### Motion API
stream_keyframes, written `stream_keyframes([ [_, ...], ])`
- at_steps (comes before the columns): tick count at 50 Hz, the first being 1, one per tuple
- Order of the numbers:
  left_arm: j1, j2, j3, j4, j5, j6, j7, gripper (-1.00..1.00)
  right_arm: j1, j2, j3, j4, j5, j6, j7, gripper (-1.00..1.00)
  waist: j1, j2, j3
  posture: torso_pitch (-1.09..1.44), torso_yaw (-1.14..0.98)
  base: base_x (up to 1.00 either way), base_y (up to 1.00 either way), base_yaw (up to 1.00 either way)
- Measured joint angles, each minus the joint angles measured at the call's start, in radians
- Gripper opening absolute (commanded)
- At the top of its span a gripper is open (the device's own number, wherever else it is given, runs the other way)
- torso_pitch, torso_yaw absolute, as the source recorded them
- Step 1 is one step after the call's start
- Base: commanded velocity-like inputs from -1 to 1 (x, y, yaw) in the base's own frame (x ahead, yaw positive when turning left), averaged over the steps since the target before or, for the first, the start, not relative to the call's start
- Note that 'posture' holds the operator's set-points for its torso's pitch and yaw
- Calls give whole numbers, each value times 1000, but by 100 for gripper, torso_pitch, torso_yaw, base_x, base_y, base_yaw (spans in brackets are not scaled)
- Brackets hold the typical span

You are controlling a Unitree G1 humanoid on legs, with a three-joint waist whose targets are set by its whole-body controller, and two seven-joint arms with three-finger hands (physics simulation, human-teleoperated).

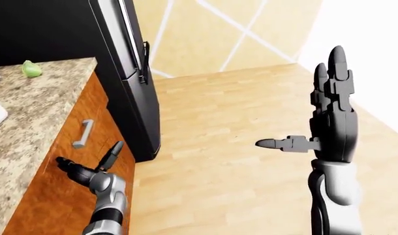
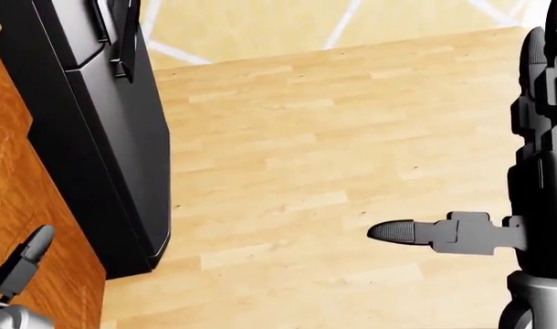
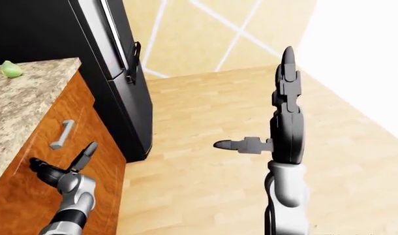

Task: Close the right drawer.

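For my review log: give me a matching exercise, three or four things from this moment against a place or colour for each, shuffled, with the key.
Things:
1. green item
2. drawer handle
3. fridge
4. right robot hand

Descriptions:
A. black, standing on the wood floor
B. grey bar on the orange cabinet front
C. on the speckled counter
D. raised over the floor, fingers together

Pairs: 1-C, 2-B, 3-A, 4-D
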Motion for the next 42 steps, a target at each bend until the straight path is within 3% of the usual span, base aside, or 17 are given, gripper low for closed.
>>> stream_keyframes([
  [27,-54,82,33,185,-85,-46,-26,100,-5,0,4,12,-3,-4,-1,100,-14,9,3,0,0,0,0,0],
  [42,-45,95,35,171,-108,-39,-19,100,-3,0,3,10,-4,0,-2,100,-18,12,8,0,0,0,0,0],
])
